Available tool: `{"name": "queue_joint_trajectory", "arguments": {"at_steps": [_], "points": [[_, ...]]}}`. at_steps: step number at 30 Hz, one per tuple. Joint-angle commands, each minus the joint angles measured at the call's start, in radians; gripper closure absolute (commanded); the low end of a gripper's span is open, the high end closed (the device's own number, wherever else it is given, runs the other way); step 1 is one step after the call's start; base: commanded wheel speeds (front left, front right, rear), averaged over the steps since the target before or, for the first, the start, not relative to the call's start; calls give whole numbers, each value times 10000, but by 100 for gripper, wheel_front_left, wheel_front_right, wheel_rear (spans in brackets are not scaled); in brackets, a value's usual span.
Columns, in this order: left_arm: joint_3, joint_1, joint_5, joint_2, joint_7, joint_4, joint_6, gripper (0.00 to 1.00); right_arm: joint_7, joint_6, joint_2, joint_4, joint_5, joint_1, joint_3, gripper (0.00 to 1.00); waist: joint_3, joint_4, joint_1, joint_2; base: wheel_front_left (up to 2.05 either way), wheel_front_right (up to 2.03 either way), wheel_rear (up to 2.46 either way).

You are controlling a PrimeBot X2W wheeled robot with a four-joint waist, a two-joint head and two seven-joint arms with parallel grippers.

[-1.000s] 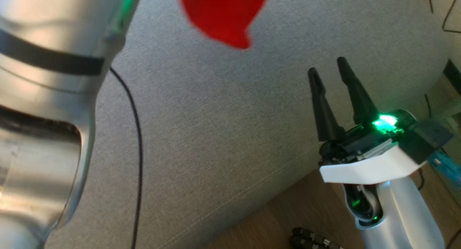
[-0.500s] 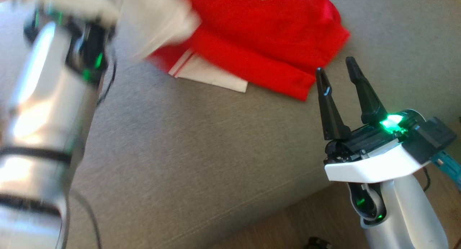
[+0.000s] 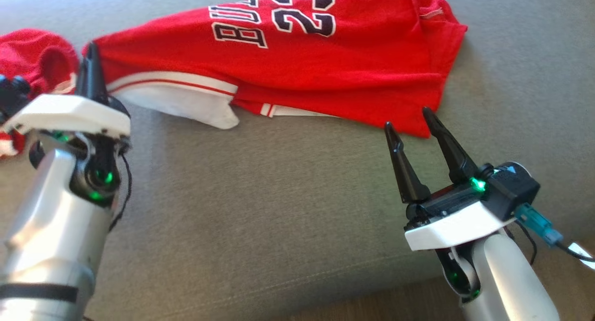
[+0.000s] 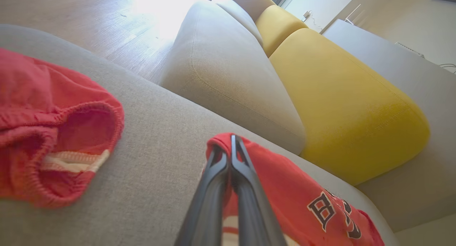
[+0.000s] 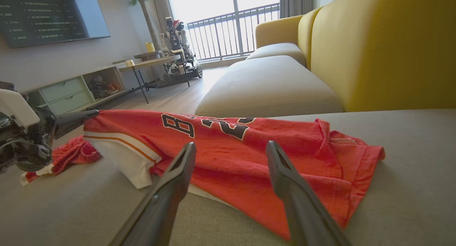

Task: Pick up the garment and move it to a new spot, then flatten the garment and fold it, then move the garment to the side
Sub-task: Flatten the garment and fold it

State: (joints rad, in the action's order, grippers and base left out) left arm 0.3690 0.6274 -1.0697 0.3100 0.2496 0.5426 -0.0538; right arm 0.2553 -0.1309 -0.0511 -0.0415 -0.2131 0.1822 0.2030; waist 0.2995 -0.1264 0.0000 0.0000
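head view, garment [image 3: 325, 65]: red jersey with white trim and dark lettering, lying bunched lengthwise across the far part of the grey sofa seat [image 3: 260, 209]
head view, left gripper [image 3: 90, 51]: at the left, fingers pressed together, tip at the garment's left end
head view, right gripper [image 3: 406, 117]: lower right, jaws spread and empty, tips just short of the garment's near right corner
head view, red cloth [image 3: 35, 56]: second piece, crumpled at the far left beside the left gripper
left wrist view, left gripper [image 4: 229, 142]: clenched, a red fold of the garment [image 4: 285, 182] wrapped round the tip, so it looks pinched, though the contact itself is partly hidden
left wrist view, red cloth [image 4: 53, 132]: on the seat to the left, apart from the fingers
left wrist view, yellow backrest [image 4: 349, 110]: behind the garment
right wrist view, right gripper [image 5: 231, 143]: released, nothing between the fingers, garment [image 5: 249, 153] lying flat-ish beyond them
right wrist view, left gripper [image 5: 82, 117]: at the left, tip touching the garment's raised end
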Motion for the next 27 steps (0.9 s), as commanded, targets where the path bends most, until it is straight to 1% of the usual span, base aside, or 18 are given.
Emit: {"name": "queue_joint_trajectory", "arguments": {"at_steps": [1, 2, 3, 5, 8, 9, 10, 15, 18, 20, 22, 24, 27], "points": [[-398, 31, 232, 414, 117, -486, -82, 100, 65, 2, 9, 149, 123, 182, 133, 0, -28, 268, 0, 0, 0, 0, 0], [-364, -153, 371, 420, 118, -602, -139, 100, 65, 2, 9, 48, 158, 271, 77, 0, -36, 339, 0, 0, 0, 0, 0], [-346, -341, 486, 396, 119, -725, -182, 72, 65, 2, 9, -73, 224, 380, 28, 0, -47, 408, 0, 0, 0, 0, 0], [-444, -679, 793, 322, 119, -1028, -314, 0, 65, 2, 9, -323, 401, 679, -75, 0, -59, 564, 0, 0, 0, 0, 0], [-816, -1196, 2062, 167, 120, -1898, -508, 0, 65, 2, 9, -888, 750, 1227, -322, 0, -101, 832, 0, 0, 0, 0, 0], [-816, -1196, 2062, 167, 120, -1898, -508, 0, 65, 2, 9, -888, 750, 1227, -322, 0, -101, 832, 0, 0, 0, 0, 0], [-954, -1415, 2653, 61, 120, -2272, -589, 0, 65, 2, 9, -1118, 895, 1412, -429, 0, -127, 936, 0, 0, 0, 0, 0], [-1619, -2812, 5578, -916, 121, -4311, -857, 0, 65, 2, 9, -1951, 1366, 2056, -915, 0, -329, 1429, 0, 0, 0, 0, 0], [-1721, -3656, 7387, -1478, 121, -5484, -963, 0, 65, 2, 9, -2445, 1605, 2256, -1182, 0, -407, 1638, 0, 0, 0, 0, 0], [-1497, -4185, 8527, -1751, 121, -6130, -1019, 0, 65, 2, 9, -2931, 1769, 2414, -1397, 0, -459, 1774, 0, 0, 0, 0, 0], [-1116, -4692, 9418, -1984, 121, -6655, -1110, 0, 65, 2, 9, -3510, 1985, 2688, -1713, 0, -496, 1939, 0, 0, 0, 0, 0], [-704, -5119, 9938, -2187, 121, -7037, -1223, 0, 65, 2, 9, -4080, 2314, 3128, -2182, 0, -485, 2125, 0, 0, 0, 0, 0], [-65, -5481, 10296, -2381, 121, -7245, -1315, 0, 65, 2, 9, -5093, 3104, 3909, -3032, 0, -408, 2518, 0, 0, 0, 0, 0]]}}
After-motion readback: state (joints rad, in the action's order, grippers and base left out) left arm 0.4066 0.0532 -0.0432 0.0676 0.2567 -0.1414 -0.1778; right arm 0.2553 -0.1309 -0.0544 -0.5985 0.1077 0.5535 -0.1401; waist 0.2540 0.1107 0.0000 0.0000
